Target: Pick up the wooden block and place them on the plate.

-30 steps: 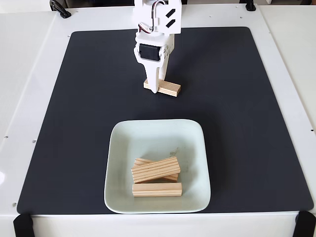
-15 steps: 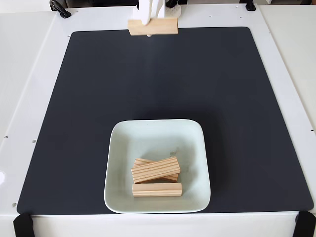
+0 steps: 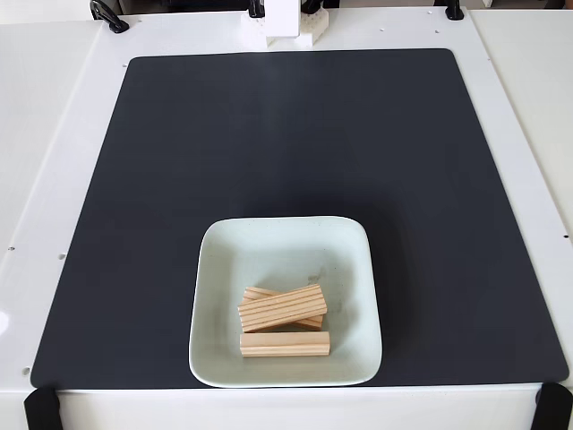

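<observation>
While arm base sits at top edge, gripper's cropped out, state unknown; plate holds three wooden blocks, bottom one mostly hidden.

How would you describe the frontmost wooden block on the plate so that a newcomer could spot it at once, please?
Start at the black mat and find the pale mint square plate near its front edge. Three wooden blocks lie in its front half. The frontmost block lies flat by itself, level with the plate's front rim, while the other two cross each other behind it.
</observation>
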